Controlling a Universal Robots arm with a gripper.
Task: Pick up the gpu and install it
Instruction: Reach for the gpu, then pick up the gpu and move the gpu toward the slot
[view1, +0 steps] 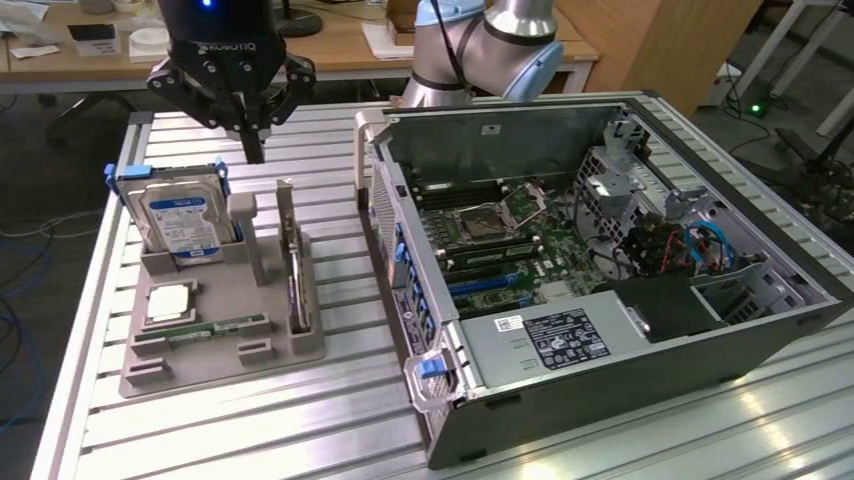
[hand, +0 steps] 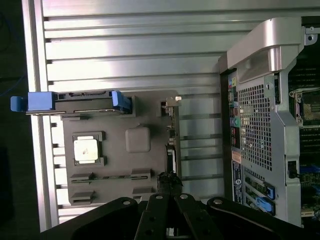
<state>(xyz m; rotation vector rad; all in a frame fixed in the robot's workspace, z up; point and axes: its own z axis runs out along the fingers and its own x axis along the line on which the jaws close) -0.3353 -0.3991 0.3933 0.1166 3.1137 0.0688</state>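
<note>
A ribbed aluminium table of parallel slotted profiles carries the whole set-up. Nearest, at the exterior view's right, lies an open grey steel computer case with a perforated rear panel; its boxy silver power supply bears a black label whose white print is too small to read. To the exterior view's left sits a matte grey moulded tray with shallow recesses. These hold a narrow green RAM stick standing on its long edge and a square metal-capped processor. The gpu, a thin dark card, stands on its long edge in a slot along the tray's right side. Its long axis runs near to far, with the grey metal end bracket at the far end, upright. Farther back, a silver hard drive stands upright in blue rails, its blue-and-white label unreadable. Above the tray's far end hangs the black gripper, marked ROBOTIQ. Its fingers are pressed together, point down and grip nothing, clear of the gpu. Behind rise the light-blue and silver arm and a wooden desk.
</note>
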